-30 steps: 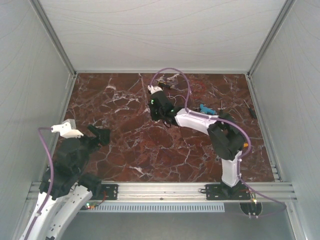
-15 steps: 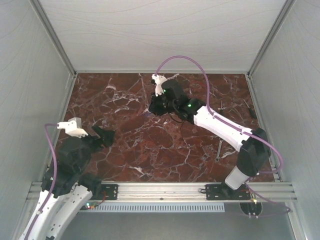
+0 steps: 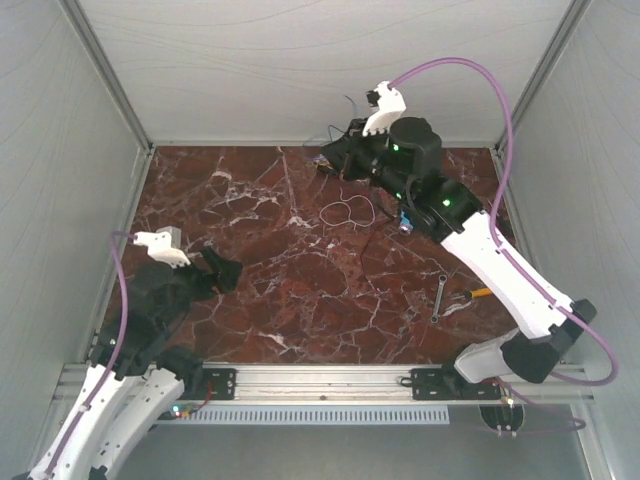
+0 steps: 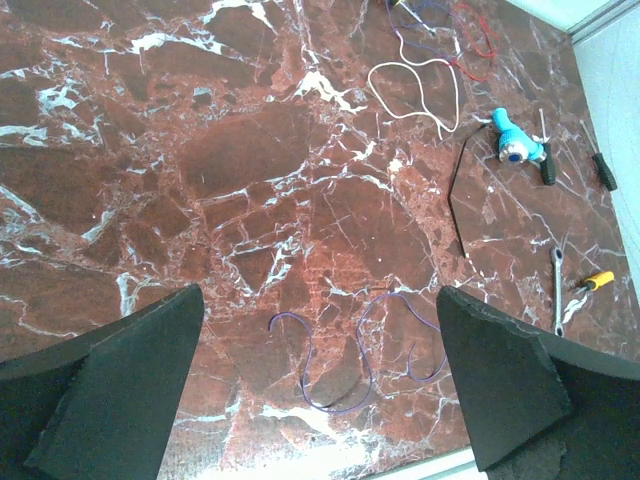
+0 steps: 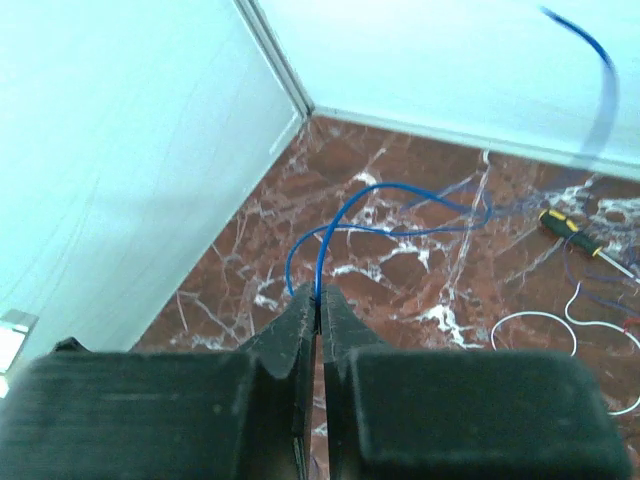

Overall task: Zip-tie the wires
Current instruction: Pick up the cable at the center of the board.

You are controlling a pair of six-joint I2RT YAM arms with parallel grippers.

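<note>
The wires lie scattered as thin loose strands. A purple wire rests on the marble well beyond the wide-open fingers of my left gripper, untouched. A white wire loop lies mid-table, with purple and red strands behind it. My right gripper is raised near the back wall, shut on a thin blue wire that loops out from its fingertips. My left gripper hovers over the table's left side.
A blue-handled tool sits right of the white loop, next to a thin black strip. A small wrench, a yellow-handled screwdriver and dark screwdrivers lie at the right. Enclosure walls surround the table.
My right arm has swung up and back toward the rear wall, carrying the thin wire and uncovering the white loop. My left gripper has edged slightly right, still open.
</note>
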